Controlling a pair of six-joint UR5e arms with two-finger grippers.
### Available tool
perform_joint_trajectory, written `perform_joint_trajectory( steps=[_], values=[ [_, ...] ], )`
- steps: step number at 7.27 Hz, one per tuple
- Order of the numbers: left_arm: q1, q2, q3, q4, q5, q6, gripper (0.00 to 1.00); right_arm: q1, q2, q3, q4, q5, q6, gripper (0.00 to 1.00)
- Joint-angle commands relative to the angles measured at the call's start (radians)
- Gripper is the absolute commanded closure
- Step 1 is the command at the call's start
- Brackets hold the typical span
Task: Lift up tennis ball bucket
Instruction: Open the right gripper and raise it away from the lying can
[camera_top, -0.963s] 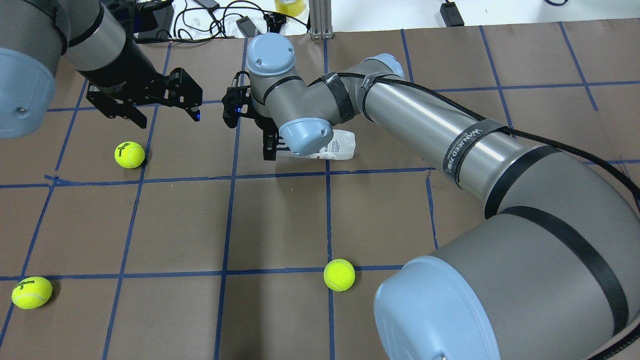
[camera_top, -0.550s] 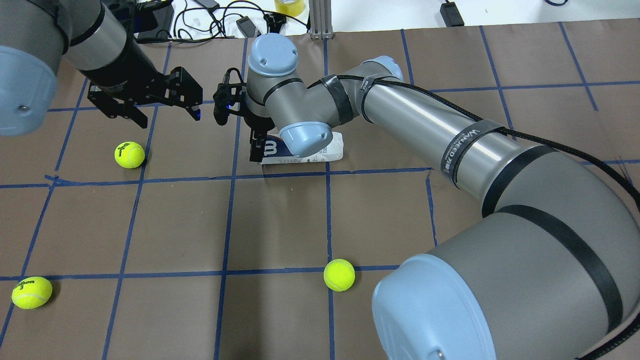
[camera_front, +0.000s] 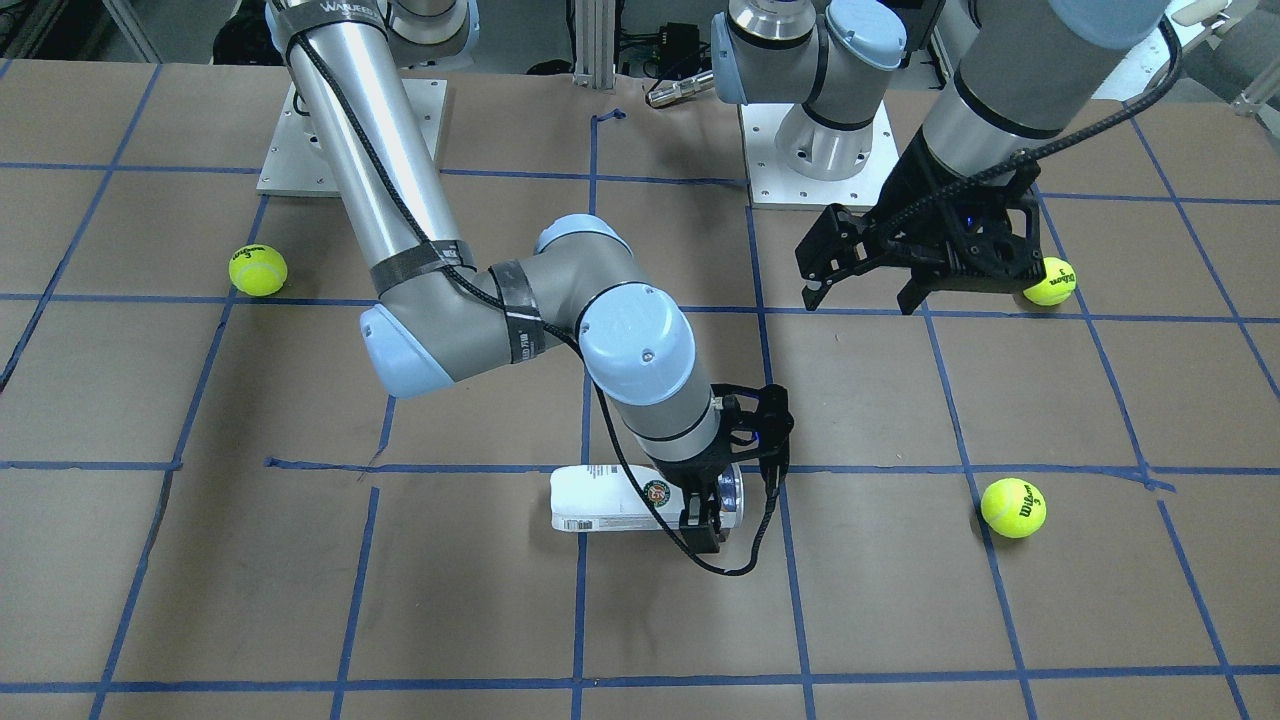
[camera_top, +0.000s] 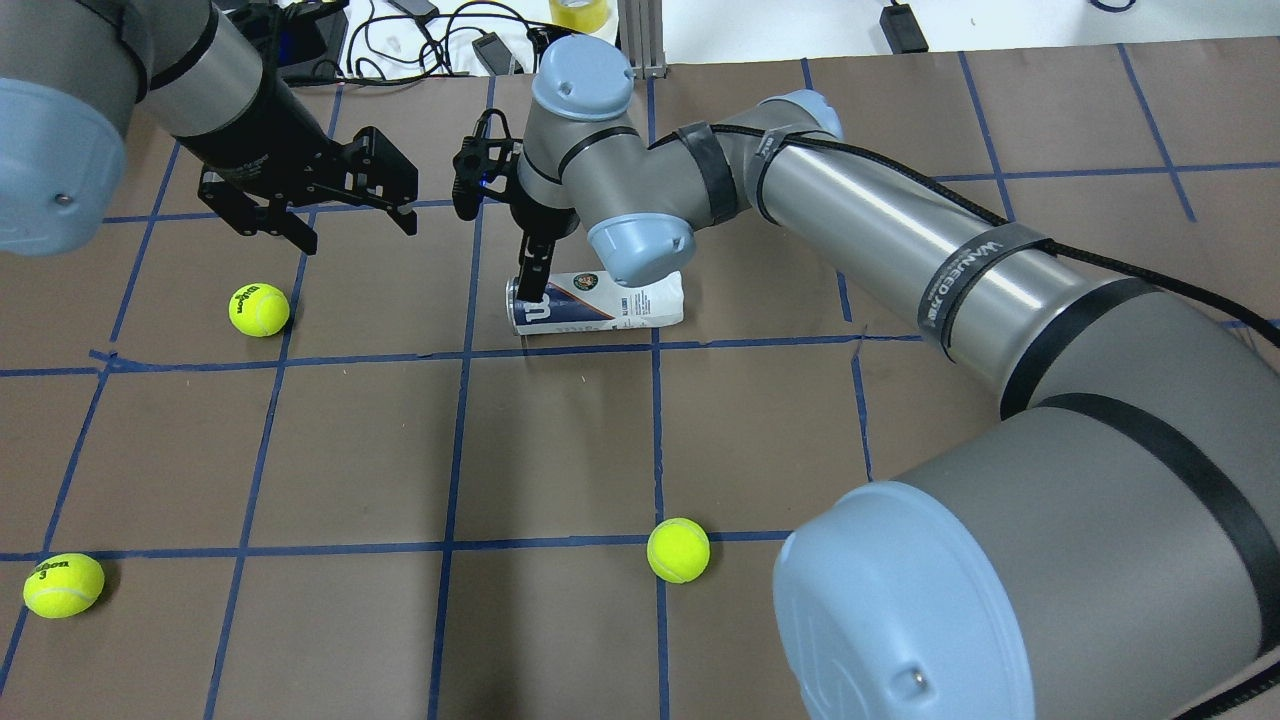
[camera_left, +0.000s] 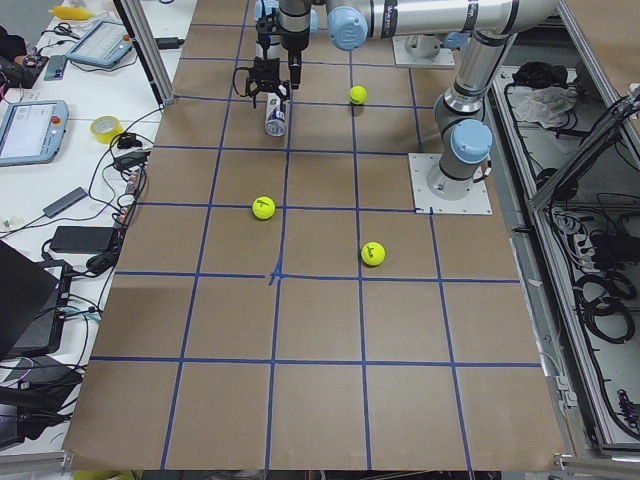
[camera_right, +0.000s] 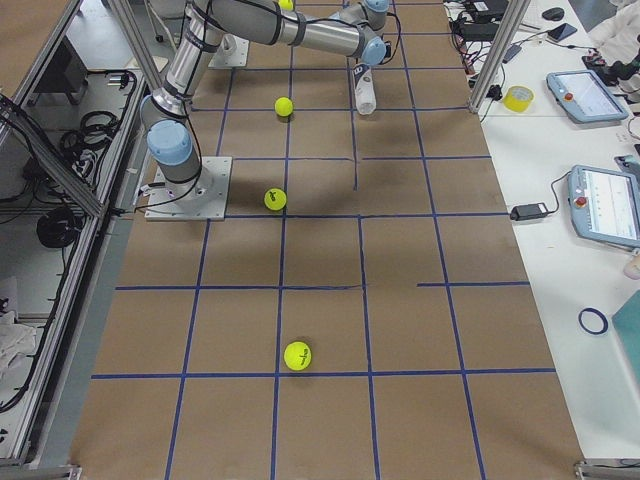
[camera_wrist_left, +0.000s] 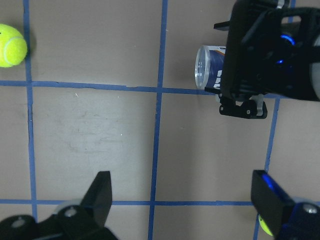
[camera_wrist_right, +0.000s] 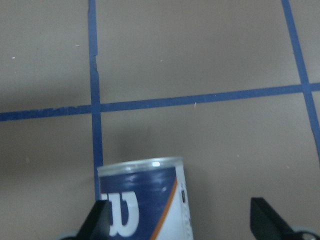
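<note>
The tennis ball bucket (camera_top: 600, 300) lies on its side on the brown table, its silver-rimmed open end toward the view's left; it also shows in the front view (camera_front: 610, 508). My right gripper (camera_top: 530, 280) hangs over that open end, jaws open. In the right wrist view the navy "W" end of the bucket (camera_wrist_right: 142, 200) sits between the spread fingers, close to the left finger (camera_wrist_right: 100, 220). My left gripper (camera_top: 355, 230) is open and empty, hovering to the left of the bucket, apart from it; from its wrist view the bucket's rim (camera_wrist_left: 202, 67) shows.
Five loose tennis balls lie on the table: one under the left gripper (camera_top: 259, 309), one at the front left (camera_top: 63, 584), one at the front middle (camera_top: 678, 549), two farther right. Cables and devices lie past the far edge (camera_top: 420, 40). Blue tape lines grid the table.
The bucket has shifted left and rolled, now showing its emblem and open end. My right wrist has moved toward the far edge and risen. The left gripper has shifted slightly right.
</note>
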Motion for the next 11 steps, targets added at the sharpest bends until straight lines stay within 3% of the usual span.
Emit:
perform_joint_trajectory(
  steps=[1, 3, 4, 6, 8, 11],
  values=[
    [0.047, -0.074, -0.001, 0.002, -0.16, 0.056, 0.0, -0.116, -0.105, 0.01, 0.185, -0.003, -0.001, 0.0],
    [0.047, -0.183, -0.009, 0.059, -0.196, 0.11, 0.0, -0.24, -0.237, 0.01, 0.419, -0.009, 0.004, 0.0],
    [0.053, -0.243, -0.008, 0.062, -0.307, 0.217, 0.0, -0.292, -0.326, 0.01, 0.518, -0.041, 0.008, 0.0],
    [0.082, -0.338, 0.002, 0.074, -0.336, 0.308, 0.0, -0.313, -0.475, 0.013, 0.666, -0.124, 0.133, 0.0],
    [0.093, -0.424, -0.003, 0.093, -0.496, 0.368, 0.0, -0.314, -0.494, 0.056, 0.704, -0.129, 0.239, 0.0],
    [0.091, -0.502, -0.047, 0.141, -0.529, 0.373, 0.01, -0.317, -0.547, 0.085, 0.69, -0.135, 0.495, 0.0]
  ],
)
